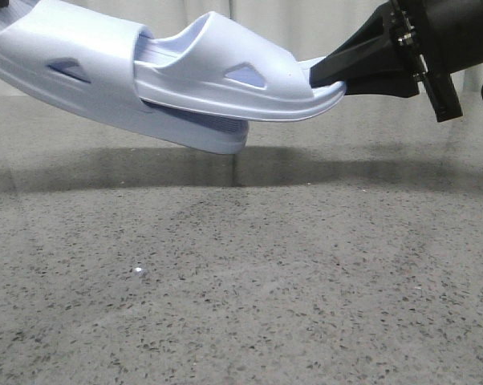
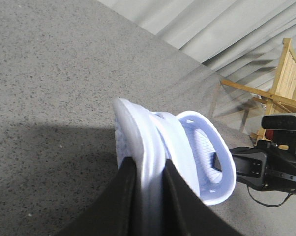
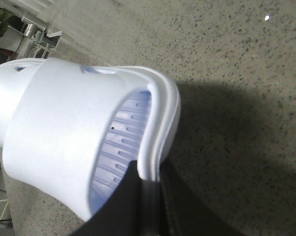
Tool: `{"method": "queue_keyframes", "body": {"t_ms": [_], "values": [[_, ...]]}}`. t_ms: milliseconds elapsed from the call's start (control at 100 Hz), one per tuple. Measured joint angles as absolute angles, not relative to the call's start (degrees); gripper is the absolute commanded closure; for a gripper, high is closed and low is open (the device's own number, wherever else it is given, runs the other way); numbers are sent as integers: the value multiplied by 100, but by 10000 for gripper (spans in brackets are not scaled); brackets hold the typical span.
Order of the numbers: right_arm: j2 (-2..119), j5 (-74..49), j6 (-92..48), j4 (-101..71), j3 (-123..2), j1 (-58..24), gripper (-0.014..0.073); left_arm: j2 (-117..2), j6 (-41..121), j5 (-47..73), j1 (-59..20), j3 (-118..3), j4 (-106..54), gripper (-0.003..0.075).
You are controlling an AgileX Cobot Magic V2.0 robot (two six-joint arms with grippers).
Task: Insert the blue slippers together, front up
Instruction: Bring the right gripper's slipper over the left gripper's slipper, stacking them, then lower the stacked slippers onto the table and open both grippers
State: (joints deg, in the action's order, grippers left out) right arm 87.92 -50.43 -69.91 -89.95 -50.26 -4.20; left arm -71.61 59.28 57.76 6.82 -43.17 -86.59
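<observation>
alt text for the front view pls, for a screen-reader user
Two pale blue slippers hang above a speckled grey table, the right slipper pushed partway under the strap of the left slipper. The black left gripper pinches the right slipper's heel end; the right gripper is mostly out of frame.

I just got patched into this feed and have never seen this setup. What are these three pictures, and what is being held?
This is a two-armed robot at a speckled grey table. The front view looks toward the robot over the table; the other two come from cameras on each wrist.

Nothing is seen lying on the table. Both blue slippers are held in the air. The right tool is shut on the end of one slipper. The left tool, black, is shut on the end of the other slipper. That second slipper is pushed partway under the first one's strap, so the pair is partly nested. A wooden frame stands beyond the table.
</observation>
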Motion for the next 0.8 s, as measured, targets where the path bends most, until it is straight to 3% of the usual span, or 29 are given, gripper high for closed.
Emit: {"method": "queue_keyframes", "body": {"t_ms": [90,310,620,800], "values": [[8792,-5035,-6991,-8995,-5026,-420,676,-7161,5962,5719,670,-4317,-8623,705],[8792,-5199,-6991,-8940,-5026,-288,497,-7161,5965,5615,657,-4317,-8308,704],[8759,-6523,-7005,-8810,-5026,480,492,-7161,5975,6038,944,-4317,-7696,695],[8746,-6686,-6974,-8373,-5057,940,492,-7161,5989,5938,1079,-4317,-7331,583]]}}
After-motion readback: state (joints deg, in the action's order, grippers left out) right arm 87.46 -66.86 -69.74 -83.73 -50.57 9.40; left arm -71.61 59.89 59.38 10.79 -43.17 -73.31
